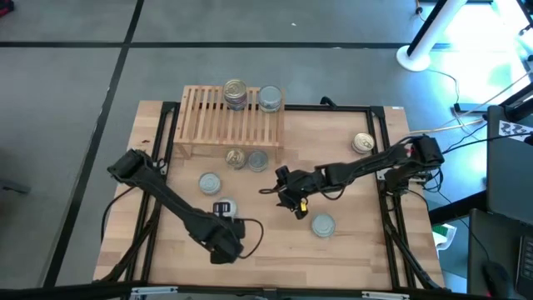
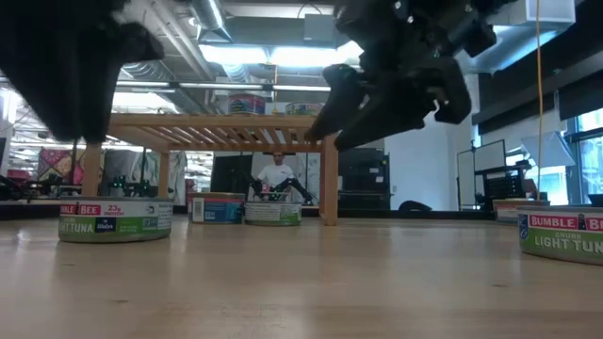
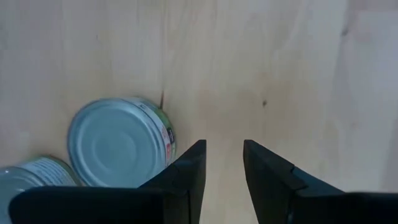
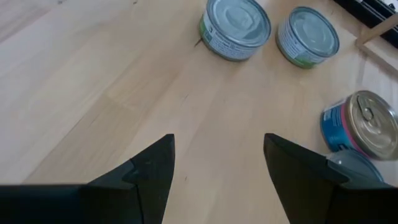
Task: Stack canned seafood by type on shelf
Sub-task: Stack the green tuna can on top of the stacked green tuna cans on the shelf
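Both claws, left and right, spread, empty above smooth pale wood tabletop near round silver-lidded tins.

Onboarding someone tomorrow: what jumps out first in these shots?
The shelf at the table's far edge, with a stack of gold-lidded cans beside a silver-lidded can on top. Next, loose cans on the tabletop: two just in front of the shelf. The right claw hangs open mid-table, empty; the left claw is beside a silver can.

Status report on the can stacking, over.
Left gripper open, empty, beside a silver-lid can. Right gripper open, empty, mid-table. Shelf holds a gold-lid stack and a silver-lid can. Nothing in the way.
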Controlling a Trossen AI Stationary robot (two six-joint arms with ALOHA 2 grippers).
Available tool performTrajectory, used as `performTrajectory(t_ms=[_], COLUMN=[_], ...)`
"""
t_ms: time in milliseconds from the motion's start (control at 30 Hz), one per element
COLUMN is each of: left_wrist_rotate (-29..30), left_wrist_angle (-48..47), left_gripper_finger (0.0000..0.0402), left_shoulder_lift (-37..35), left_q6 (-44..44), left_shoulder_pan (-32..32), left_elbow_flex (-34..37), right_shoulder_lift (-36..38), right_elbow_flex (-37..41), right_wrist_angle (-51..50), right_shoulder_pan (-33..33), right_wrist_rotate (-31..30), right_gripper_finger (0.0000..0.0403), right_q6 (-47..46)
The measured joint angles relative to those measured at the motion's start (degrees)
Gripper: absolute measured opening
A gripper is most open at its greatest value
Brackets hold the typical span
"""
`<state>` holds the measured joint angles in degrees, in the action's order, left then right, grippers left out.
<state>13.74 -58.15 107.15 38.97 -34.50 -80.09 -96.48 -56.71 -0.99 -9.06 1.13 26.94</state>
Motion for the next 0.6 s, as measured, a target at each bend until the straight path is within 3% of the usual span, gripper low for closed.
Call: performTrajectory(t_ms=[167,367,600], left_wrist_rotate=[0.7,5.7,6.2], left_wrist_angle=[-0.4,-5.2,-5.5], left_gripper_finger=[0.0102,0.0102,0.0102], left_shoulder_lift=[2.7,3.0,3.6], left_q6=[1.3,6.0,9.2], left_shoulder_pan=[0.0,0.0,0.0], left_elbow_flex=[0.0,0.0,0.0], right_shoulder_lift=[-2.0,-2.2,-2.2], right_elbow_flex=[0.0,0.0,0.0], right_wrist_angle=[3.1,4.2,4.4], right_shoulder_pan=[0.0,0.0,0.0], right_wrist_rotate=[0.0,0.0,0.0], right_gripper_finger=[0.0243,0.0243,0.0243], right_q6=[0.1,0.1,0.0])
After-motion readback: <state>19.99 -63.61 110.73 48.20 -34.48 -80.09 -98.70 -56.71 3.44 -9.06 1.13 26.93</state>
